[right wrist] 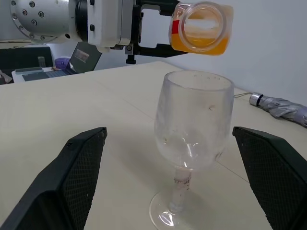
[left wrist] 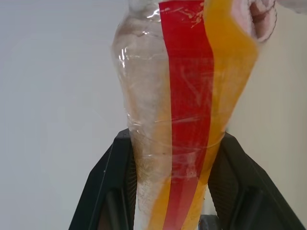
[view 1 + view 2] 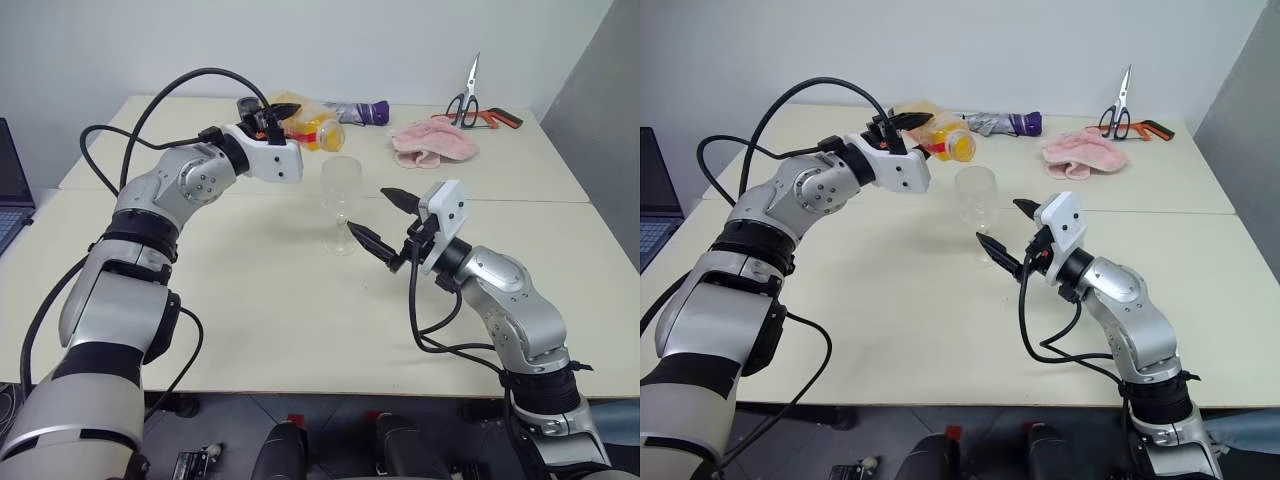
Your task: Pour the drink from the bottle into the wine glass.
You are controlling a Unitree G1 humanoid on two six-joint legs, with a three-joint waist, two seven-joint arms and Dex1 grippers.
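We note the left gripper [image 3: 272, 125] clamped on the squarish clear plastic bottle [image 3: 315, 131], tipped sideways above the wine glass [image 3: 340, 195], orange drink [image 1: 201, 44] pooled inside. The glass's rounded bowl stands beyond the right gripper's [image 3: 385, 222] spread black fingers, untouched.

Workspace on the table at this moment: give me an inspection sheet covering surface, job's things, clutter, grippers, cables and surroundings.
Surface: pale table, two tops butted together, dry.
Job's things: bottle tipped on its side, open mouth above the wine glass; drink inside the bottle; the glass stands upright and looks empty.
Clutter: pink cloth, scissors, folded umbrella at the far edge.
Grippers: left gripper shut on the bottle; right gripper open, both fingers short of the glass, not touching.
Cables: black cables loop over the left arm.
Surroundings: laptop at left, white wall behind.
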